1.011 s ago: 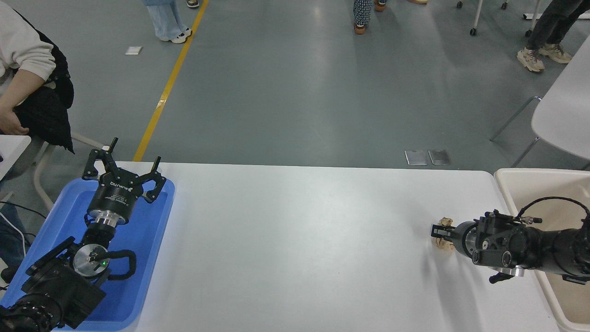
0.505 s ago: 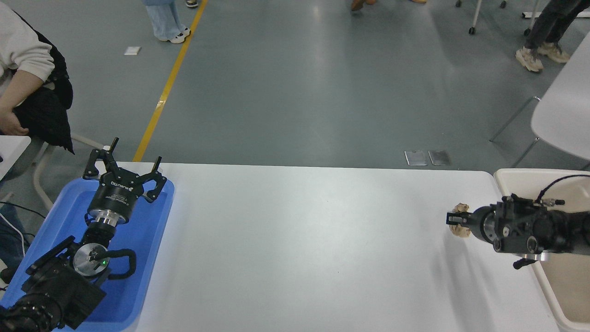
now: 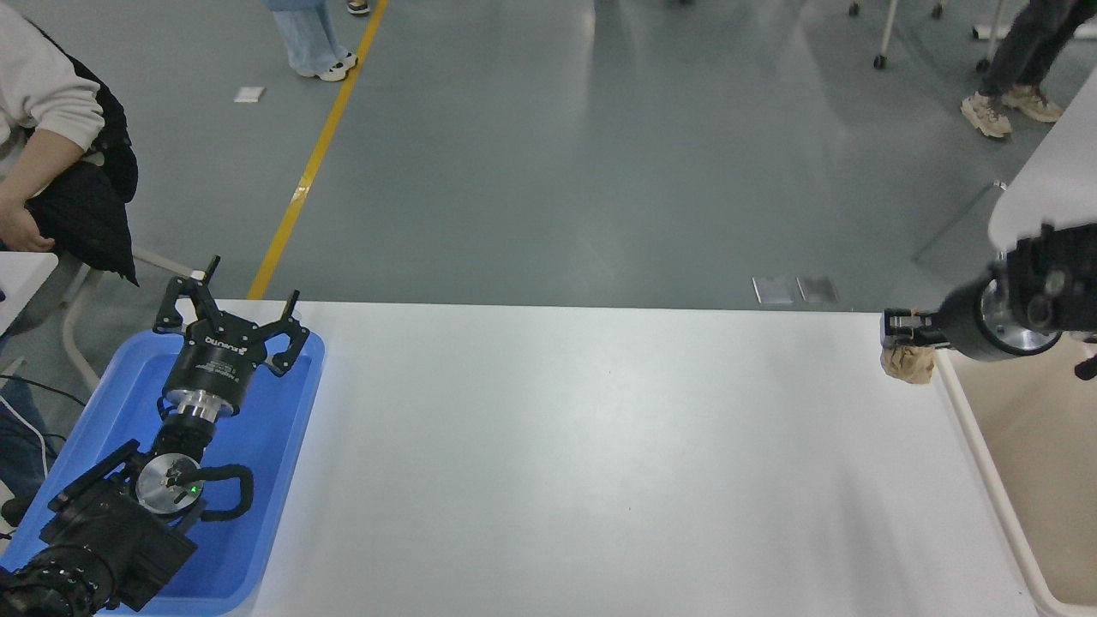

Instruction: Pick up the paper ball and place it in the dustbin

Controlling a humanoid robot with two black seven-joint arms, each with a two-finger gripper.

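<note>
The tan-brown crumpled paper ball (image 3: 910, 364) hangs in my right gripper (image 3: 904, 336), which is shut on it and holds it in the air above the table's far right corner, just left of the dustbin's rim. The cream-beige dustbin (image 3: 986, 454) stands off the table's right edge; only its left wall and part of its inside show. My right arm comes in from the right edge, over the bin. My left gripper (image 3: 230, 302) is open and parked over the blue tray at the lower left.
A shallow blue tray (image 3: 283, 446) lies at the table's left edge under my left arm. A person sits at the upper left (image 3: 43, 128). Other people's legs show at the top. A white chair (image 3: 1046, 188) stands at the right.
My right gripper has lifted the paper ball off the table and carried it up and to the right, toward the dustbin's rim. The left arm has not moved.
</note>
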